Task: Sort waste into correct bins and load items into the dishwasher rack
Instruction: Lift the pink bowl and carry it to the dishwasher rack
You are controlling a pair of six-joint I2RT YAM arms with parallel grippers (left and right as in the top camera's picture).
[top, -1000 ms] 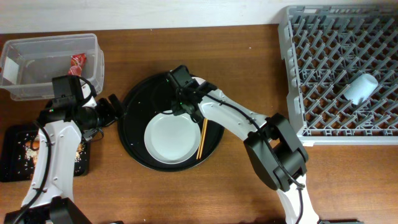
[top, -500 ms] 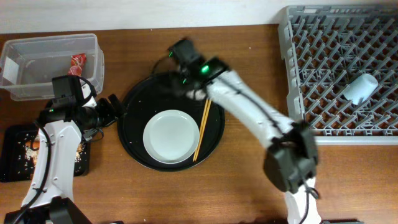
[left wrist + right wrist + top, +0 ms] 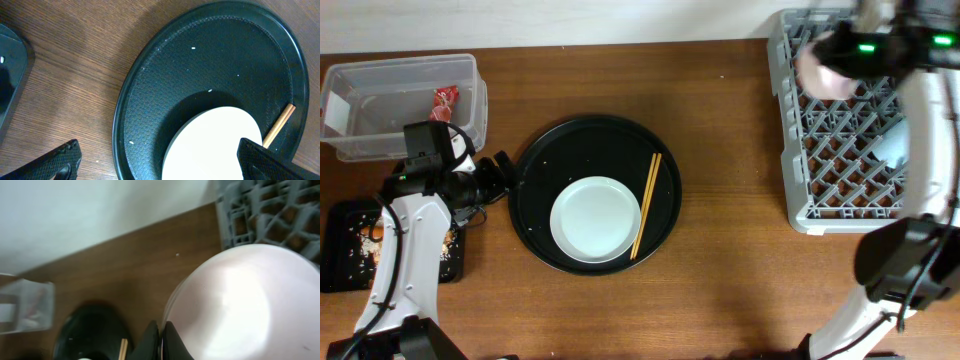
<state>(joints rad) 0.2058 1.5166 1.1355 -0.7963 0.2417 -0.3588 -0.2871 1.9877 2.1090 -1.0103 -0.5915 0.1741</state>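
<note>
Above the large square grey plastic dishwasher rack (image 3: 790, 150): your right gripper (image 3: 161, 339) is clamped on the rim of the small pink bowl (image 3: 235, 305). I'd judge the edge hold is there so the bowl can be tipped between the pegs.
Left gripper (image 3: 165, 162): spread wide and empty, hovering at the large round black tray (image 3: 570, 150), probably lined up for the next pick.
Round white plate (image 3: 595, 220): on that tray, with the thin wooden chopsticks (image 3: 645, 205) along its right edge, both waiting.
Writing: the clear rectangular plastic tub (image 3: 390, 110) carries a white label (image 3: 335, 115), but nothing on it is legible.
</note>
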